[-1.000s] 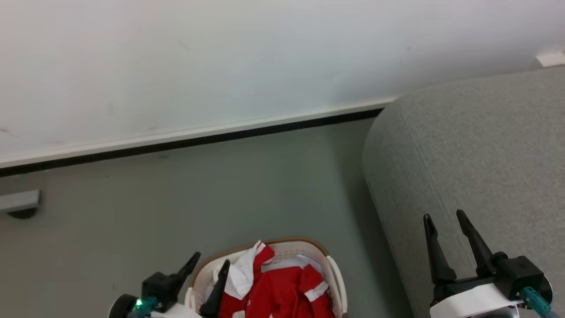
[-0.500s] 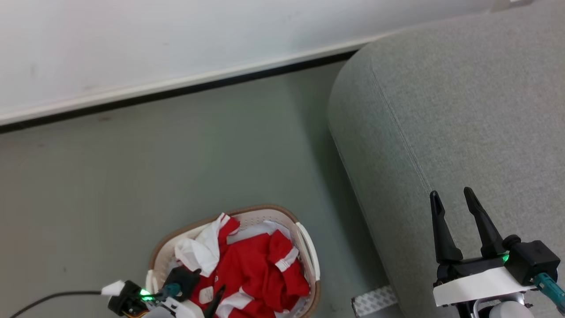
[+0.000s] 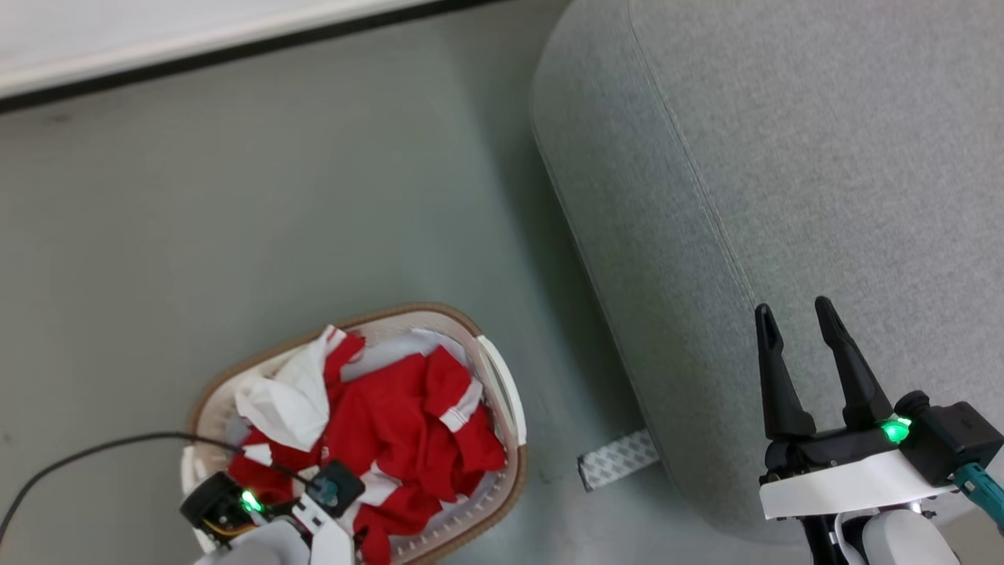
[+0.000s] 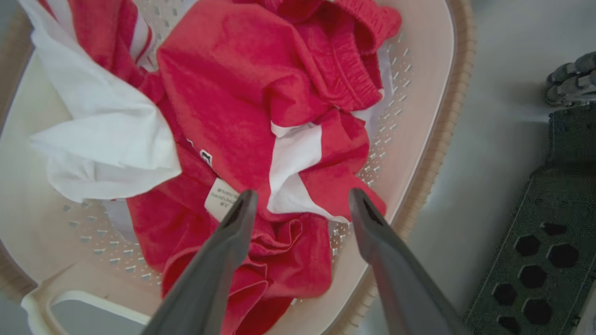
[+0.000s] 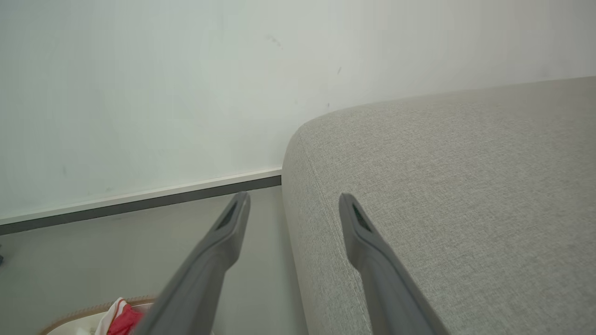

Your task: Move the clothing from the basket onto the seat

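Observation:
The cream basket [image 3: 408, 311] with a brown rim stands on the floor at the lower left, left of the big light-grey seat [image 3: 784, 157]. Red clothing [image 3: 392, 416] with white trim and a white panel is heaped inside it. My left arm hangs over the basket's near end. In the left wrist view my left gripper [image 4: 301, 195] is open just above the red clothing [image 4: 233, 93], inside the basket [image 4: 419, 93]. My right gripper [image 3: 794, 308] is open and empty over the seat's front edge. The right wrist view shows the right gripper [image 5: 293, 197] at the seat [image 5: 442, 186] corner.
A white wall with a dark baseboard [image 3: 196, 55] runs along the back beyond grey floor. A patterned strip [image 3: 616, 463] lies on the floor at the seat's foot. A black cable [image 3: 78, 457] trails left of the basket. My dark base [image 4: 535, 251] stands beside the basket.
The head camera has tilted down, bringing more of the basket into view. My left gripper has turned from pointing forward to pointing down over the clothing. The right gripper stays open over the seat.

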### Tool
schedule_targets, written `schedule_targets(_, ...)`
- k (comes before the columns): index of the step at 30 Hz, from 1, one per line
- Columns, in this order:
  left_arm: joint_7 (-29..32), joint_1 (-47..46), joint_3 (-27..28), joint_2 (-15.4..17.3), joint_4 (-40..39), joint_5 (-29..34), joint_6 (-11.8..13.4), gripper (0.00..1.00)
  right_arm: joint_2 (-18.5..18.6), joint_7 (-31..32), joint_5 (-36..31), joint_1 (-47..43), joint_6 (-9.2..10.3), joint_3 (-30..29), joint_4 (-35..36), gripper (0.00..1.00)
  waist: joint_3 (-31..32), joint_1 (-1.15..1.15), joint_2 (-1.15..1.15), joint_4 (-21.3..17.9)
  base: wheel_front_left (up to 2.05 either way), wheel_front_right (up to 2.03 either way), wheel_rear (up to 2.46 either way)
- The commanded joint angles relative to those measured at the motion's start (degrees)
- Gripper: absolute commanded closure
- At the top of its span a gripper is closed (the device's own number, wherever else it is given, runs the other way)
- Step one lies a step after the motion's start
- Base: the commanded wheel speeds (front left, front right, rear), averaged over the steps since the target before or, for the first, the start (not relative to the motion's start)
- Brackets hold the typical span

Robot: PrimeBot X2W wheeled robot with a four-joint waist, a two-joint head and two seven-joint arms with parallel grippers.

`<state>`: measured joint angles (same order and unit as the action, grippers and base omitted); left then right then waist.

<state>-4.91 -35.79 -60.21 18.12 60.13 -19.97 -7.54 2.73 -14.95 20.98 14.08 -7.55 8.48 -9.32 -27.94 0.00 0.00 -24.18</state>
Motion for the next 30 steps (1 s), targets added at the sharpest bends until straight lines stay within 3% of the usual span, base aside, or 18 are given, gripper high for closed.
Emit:
schedule_targets(1,1.12,-1.30,-0.74,0.69,0.72,-1.35,0.05,0.00,0.04,-0.12,0.45,0.54,0.12,0.25,0.29,0.00,-2.27,0.00,0.00,-1.42,0.00,0.00,0.00)
schedule_targets(11,8.43,-7.12,-5.92,2.05,4.65,-7.02,0.05,0.00,0.05,-0.12,3.53,1.15,0.12,2.20,1.82,0.00,-8.23,0.00,0.00,-4.39,0.00,0.00,0.00)
schedule_targets(26,7.17,-13.12,-11.64,4.14,6.36,-4.60,0.05,0.00,0.04,-0.12,6.22,2.11,0.12,3.17,3.77,0.00,-14.81,0.00,0.00,-5.97,0.00,0.00,0.00)
schedule_targets(27,6.95,-13.20,-11.78,4.11,6.48,-4.56,0.05,0.47,0.04,-0.12,6.12,2.14,0.12,3.16,3.90,0.00,-14.93,0.00,0.00,-5.92,0.00,0.00,0.00)
schedule_targets(29,6.04,-13.24,-11.98,4.03,6.34,-5.17,0.05,1.00,0.04,-0.12,5.91,2.26,0.12,3.11,4.12,0.00,-15.05,0.00,0.00,-5.86,0.00,0.00,0.00)
schedule_targets(30,5.61,-13.33,-12.05,4.01,6.30,-5.51,0.05,1.00,0.04,-0.12,5.82,2.33,0.12,3.07,4.12,0.00,-15.03,0.00,0.00,-5.85,0.00,0.00,0.00)
